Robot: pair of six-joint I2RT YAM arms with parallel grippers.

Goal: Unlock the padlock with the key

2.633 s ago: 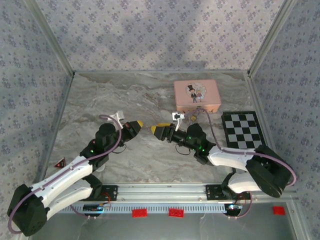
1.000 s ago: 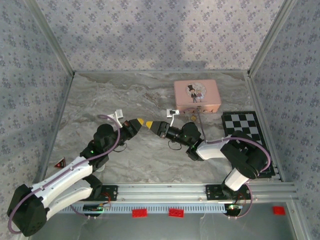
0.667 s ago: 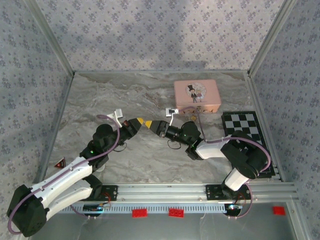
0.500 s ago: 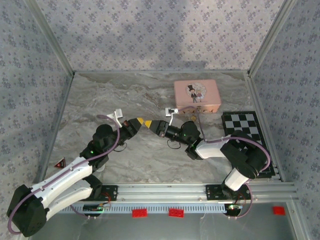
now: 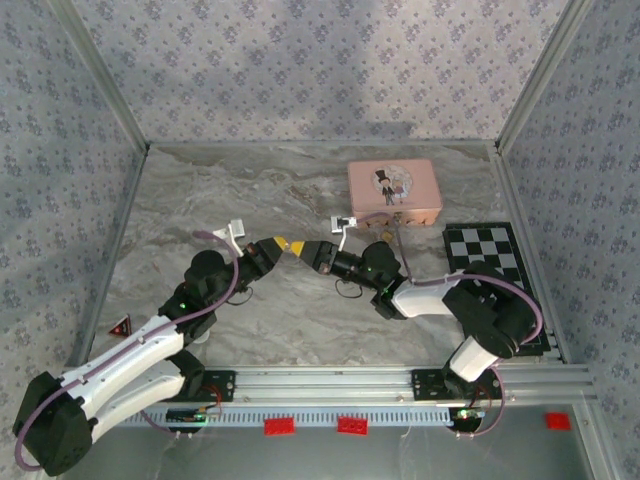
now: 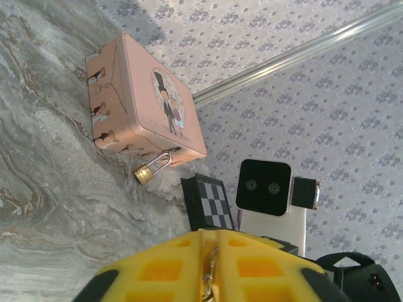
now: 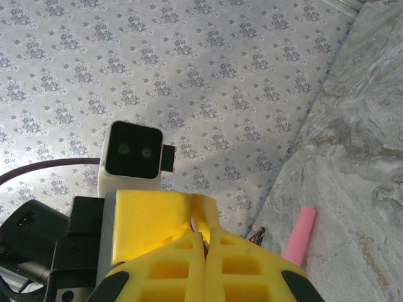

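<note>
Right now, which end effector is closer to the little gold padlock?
Right. In the top view, the right end effector is left of the padlock hanging on the pink tin; the left end effector is farther left, beyond it.

You have no writing here that can be read. The nearest thing to a sign is a small red triangle (image 5: 120, 325) on the table (image 5: 200, 200), well behind and to the left of the jaws of the left gripper (image 5: 282, 243); its symbol is too small to make out. The pink tin (image 5: 394, 192), beyond the jaws of the right gripper (image 5: 310, 250), bears a drawn couple, one in a top hat, with no legible words. The red tags (image 5: 352, 425), along the near edge behind both sets of jaws, are too small to show lettering.
</note>
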